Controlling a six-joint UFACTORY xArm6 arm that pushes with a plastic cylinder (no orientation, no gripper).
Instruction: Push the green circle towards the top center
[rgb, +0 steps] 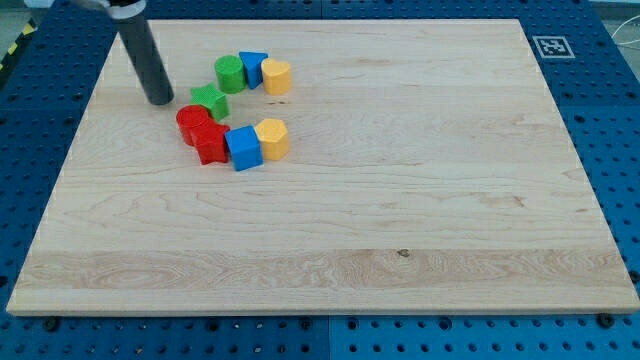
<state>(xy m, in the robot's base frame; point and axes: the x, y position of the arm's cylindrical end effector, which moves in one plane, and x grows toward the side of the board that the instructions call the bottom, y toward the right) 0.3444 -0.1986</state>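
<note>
The bare dark rod's tip (160, 100) holds nothing; the green circular block (230, 73) is seen just up-right of it, touching a blue triangular block (253, 68). A push rightward from its left face is advised.

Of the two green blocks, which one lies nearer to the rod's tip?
The green star, just right of my tip. The green circle sits farther toward the view's top right, beside the blue triangle.
</note>
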